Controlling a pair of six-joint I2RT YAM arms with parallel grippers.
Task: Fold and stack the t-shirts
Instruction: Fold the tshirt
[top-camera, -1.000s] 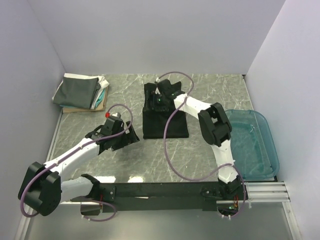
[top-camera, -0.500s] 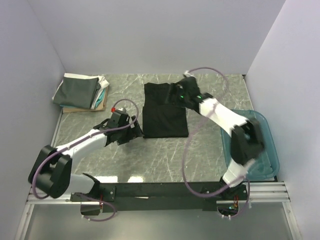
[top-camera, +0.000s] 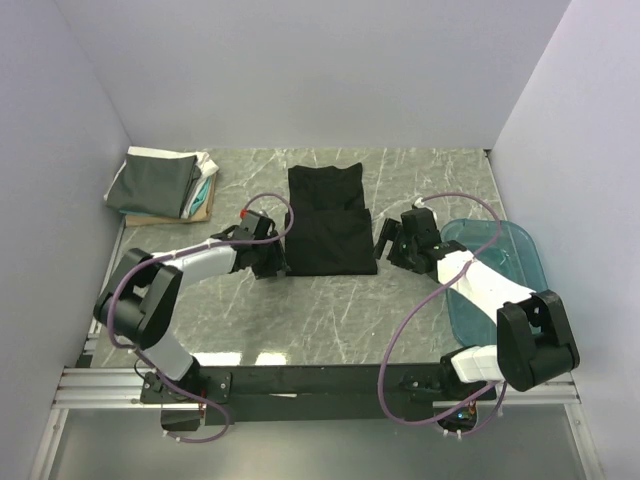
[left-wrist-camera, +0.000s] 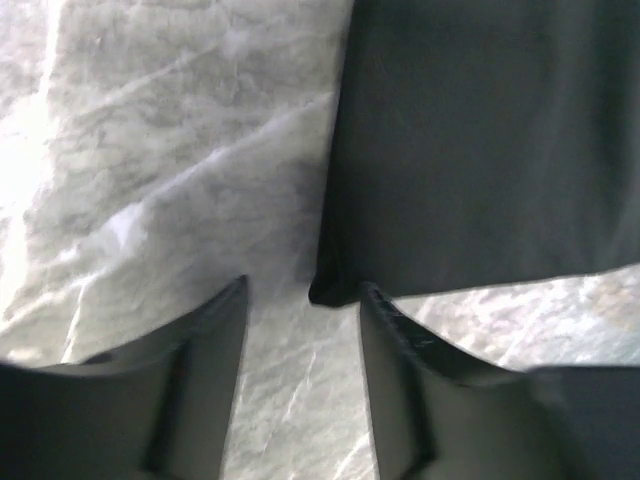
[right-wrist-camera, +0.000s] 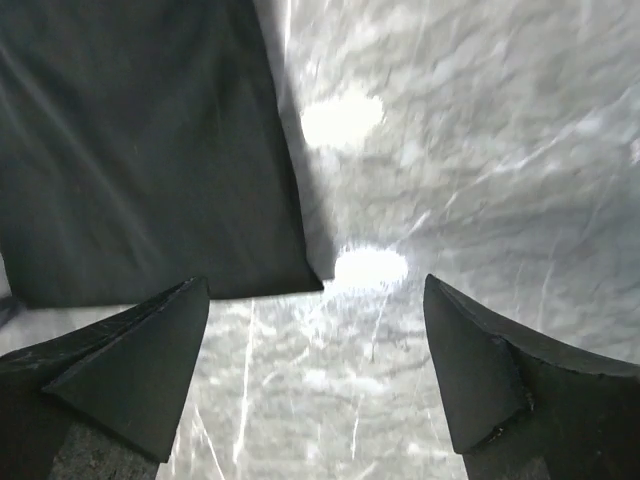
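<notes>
Black shirt (top-camera: 330, 225), folded. Left gripper (top-camera: 275, 262) at its near-left corner, jaws parted, nothing held. Right gripper (top-camera: 384, 241) at near-right corner, wide open. Stack (top-camera: 160, 183) far-left; tub (top-camera: 512, 292) right.

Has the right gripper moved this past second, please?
Yes: the right gripper left the far end of the black t-shirt for its near right corner, nearer the tub.

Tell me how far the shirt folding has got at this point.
Done: several folded shirts sit stacked in the far-left corner. In hand: the black t-shirt lies partly folded in the middle; the left claw and right claw, both open, sit at its near corners without gripping. Left: finish folding it and add it to the stack.
</notes>
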